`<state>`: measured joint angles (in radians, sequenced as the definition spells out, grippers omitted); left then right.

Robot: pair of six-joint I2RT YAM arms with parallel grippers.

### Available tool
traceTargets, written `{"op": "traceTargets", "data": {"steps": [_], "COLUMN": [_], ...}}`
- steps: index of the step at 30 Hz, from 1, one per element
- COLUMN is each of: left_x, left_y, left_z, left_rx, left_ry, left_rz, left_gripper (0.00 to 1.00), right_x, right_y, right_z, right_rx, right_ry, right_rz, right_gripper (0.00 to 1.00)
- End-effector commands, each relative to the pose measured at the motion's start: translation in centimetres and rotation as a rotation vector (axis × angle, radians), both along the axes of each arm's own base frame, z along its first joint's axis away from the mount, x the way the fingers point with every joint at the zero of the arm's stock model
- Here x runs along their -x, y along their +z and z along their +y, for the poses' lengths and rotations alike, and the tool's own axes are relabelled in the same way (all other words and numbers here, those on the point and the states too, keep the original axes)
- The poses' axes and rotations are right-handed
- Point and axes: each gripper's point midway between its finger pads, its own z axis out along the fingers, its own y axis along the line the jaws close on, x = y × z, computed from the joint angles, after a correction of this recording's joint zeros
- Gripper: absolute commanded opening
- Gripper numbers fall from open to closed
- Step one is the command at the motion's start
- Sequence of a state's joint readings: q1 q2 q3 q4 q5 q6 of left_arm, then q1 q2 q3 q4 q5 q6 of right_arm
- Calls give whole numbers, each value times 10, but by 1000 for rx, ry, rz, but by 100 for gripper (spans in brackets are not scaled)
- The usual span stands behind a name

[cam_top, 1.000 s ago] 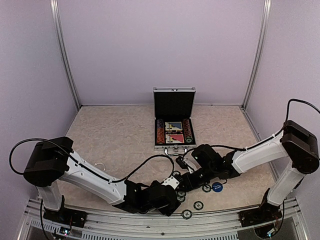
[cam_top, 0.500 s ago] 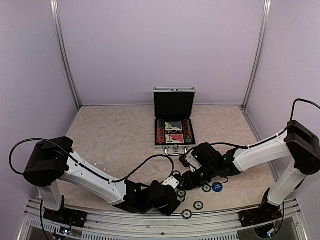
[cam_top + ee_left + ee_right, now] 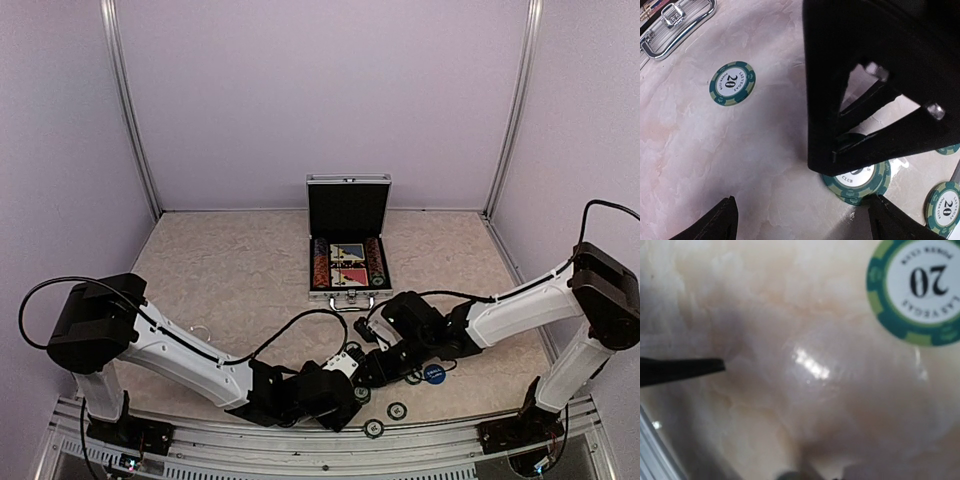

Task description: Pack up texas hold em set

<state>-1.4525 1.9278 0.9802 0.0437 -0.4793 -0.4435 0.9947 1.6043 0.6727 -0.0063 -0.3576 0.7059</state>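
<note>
Texas hold em set [image 3: 346, 265] lies open at the middle of the worktop [image 3: 230, 270], its black-lined lid [image 3: 347, 208] upright. Card decks and rows of chips sit in the tray, too small in the top view to read. Only its silver handle [image 3: 675, 22], a latch and part of its front edge reach the left wrist view, cut off at the upper corner. Loose chips [image 3: 397, 410] lie in front of the case toward the near edge, with a blue disc [image 3: 433, 375] among them. The left tool [image 3: 802, 200] hangs low, fingers [image 3: 715, 225] spread wide with nothing between them; only their tips show at the bottom of its own view. Ahead of it the right tool [image 3: 832, 160] fills much of that view, its tip down over a green chip [image 3: 857, 179] that it half hides. Whether it touches the chip cannot be told; its jaws are slightly apart. A bare green chip [image 3: 732, 83] marked 20 lies to the left, and a cropped chip [image 3: 944, 209] sits at the right edge. The right wrist view is blurred: one dark fingertip [image 3: 685, 370] at the left, a green 20 chip [image 3: 917, 290] cut by the top right corner, the other finger not made out.
</note>
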Motion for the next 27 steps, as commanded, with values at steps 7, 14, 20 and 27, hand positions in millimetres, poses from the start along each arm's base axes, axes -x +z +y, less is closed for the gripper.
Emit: {"op": "traceTargets", "data": {"steps": [7, 14, 20, 27], "left_x": [-6, -3, -3, -19], "left_y": [2, 15, 38, 56], "left_z": [6, 7, 16, 22], "left_rx": [-14, 12, 41, 100], "left_ry": [25, 23, 36, 75], "left_rz": [-4, -1, -3, 94], "left_gripper": [89, 92, 98, 99], "right_x": [8, -10, -24, -28], "right_y": [6, 38, 60, 50], "right_z": [-3, -5, -25, -81], "right_rx": [9, 21, 90, 361], "right_ry": [8, -31, -102, -200], "right_rz": [-5, -99, -170, -203], "right_gripper": [28, 40, 51, 67]}}
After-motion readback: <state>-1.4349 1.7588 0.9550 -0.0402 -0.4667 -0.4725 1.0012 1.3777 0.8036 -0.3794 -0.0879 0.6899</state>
